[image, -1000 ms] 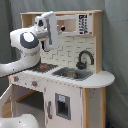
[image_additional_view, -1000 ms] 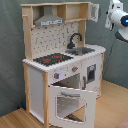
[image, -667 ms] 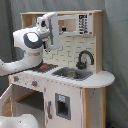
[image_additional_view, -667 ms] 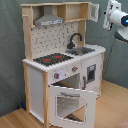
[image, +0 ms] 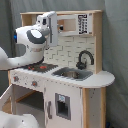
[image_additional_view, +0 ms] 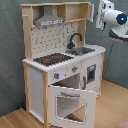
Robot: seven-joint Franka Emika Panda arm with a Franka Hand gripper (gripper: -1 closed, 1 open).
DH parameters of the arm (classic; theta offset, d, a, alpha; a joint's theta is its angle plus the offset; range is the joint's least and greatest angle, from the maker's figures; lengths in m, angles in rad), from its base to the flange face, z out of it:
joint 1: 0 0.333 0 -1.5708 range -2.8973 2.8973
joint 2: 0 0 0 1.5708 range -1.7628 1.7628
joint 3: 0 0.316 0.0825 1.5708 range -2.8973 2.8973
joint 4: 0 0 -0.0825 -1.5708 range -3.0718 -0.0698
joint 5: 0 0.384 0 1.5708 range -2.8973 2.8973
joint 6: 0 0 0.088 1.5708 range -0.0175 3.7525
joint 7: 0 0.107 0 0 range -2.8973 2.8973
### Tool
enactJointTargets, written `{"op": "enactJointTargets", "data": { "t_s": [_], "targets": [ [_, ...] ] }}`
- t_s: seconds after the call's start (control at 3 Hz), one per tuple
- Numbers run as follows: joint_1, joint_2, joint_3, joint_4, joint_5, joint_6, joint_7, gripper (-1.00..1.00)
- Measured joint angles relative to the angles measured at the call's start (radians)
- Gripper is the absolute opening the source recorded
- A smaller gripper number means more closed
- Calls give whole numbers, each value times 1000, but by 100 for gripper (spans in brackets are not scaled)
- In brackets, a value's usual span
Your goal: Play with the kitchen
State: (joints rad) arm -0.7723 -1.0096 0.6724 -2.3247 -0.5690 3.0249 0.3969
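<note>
I have the tall toy kitchen of white panels and light wood [image_additional_view: 60,65] standing on the wooden floor [image_additional_view: 112,107] against a grey curtain backdrop [image_additional_view: 10,55]. In the second exterior view its white oven door with a clear window [image_additional_view: 67,102] hangs open, swung out sideways below the black and red stovetop [image_additional_view: 52,59]. Beside the stovetop sits the grey sink basin [image_additional_view: 84,50] with the curved black faucet [image_additional_view: 75,39] at its back edge, and the silver hood [image_additional_view: 49,20] hangs under the top shelf.

The white arm's gripper [image_additional_view: 100,11] is up at the kitchen's top corner, beside the upper shelf on the second exterior view's right. The fingers are closed, but I cannot tell whether they touch the shelf post.

I judge this as pushing the upper microwave door shut: nothing is grasped yet. The next move calls for me to keep pushing that door closed without clipping the top panel.

The first exterior view shows what the other hides: the arm's bulky white wrist [image: 35,37] in front of the upper shelf, and a small white cupboard door with a dark panel [image: 62,106] under the sink. It also shows the open oven door, as the second exterior view does.
</note>
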Motion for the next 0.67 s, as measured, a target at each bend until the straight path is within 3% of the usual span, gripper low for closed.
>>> {"op": "enactJointTargets", "data": {
  "t_s": [0.67],
  "targets": [
    [-2, 146, 93, 110, -1, 0, -14, -100]
  ]
}}
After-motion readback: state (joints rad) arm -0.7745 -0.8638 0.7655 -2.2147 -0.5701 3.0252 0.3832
